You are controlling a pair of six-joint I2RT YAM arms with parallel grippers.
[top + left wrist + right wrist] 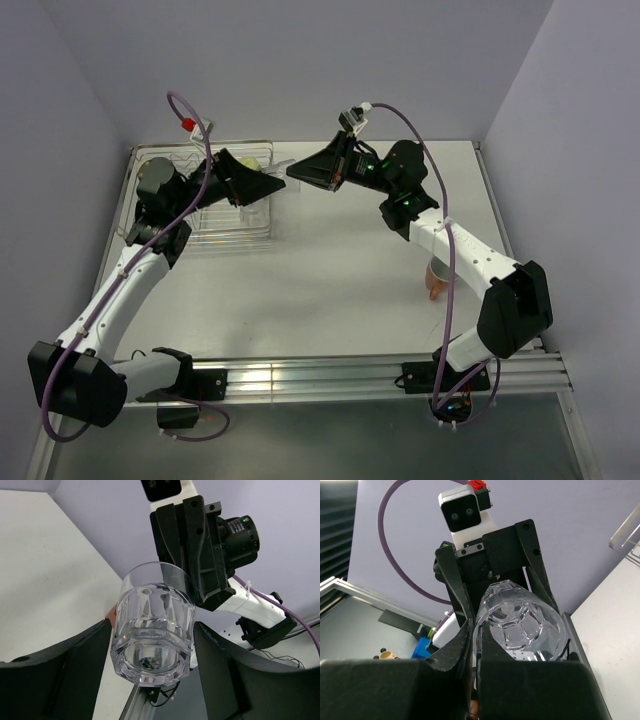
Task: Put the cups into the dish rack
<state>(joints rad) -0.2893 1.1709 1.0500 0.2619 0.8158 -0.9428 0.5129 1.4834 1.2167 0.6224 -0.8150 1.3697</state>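
Standing by the tabletop (330, 270), I see the two arms meet nose to nose over its far left part, above the right edge of the dish rack (235, 238). Between them hangs a clear glass (522, 625), lifted off the tabletop and lying on its side. Its mouth points toward the right arm and its thick faceted base toward the left one.

The right gripper (474, 630) is pinched tight on the rim of the glass, with one finger inside the mouth and the other outside, so only the glass wall sits between them.

The left gripper (152, 630) reaches in from the base end. Its jaws are spread wide, one on each side of the glass body and right up against its walls. I cannot tell whether they are pressing on it or only flanking it.

A pale yellow-green mug (250, 160) sits in the far right part of the rack, partly hidden behind the left gripper. Well apart from all this, an orange-salmon mug (436, 282) stands on the right side of the tabletop, half covered from above by the right forearm.
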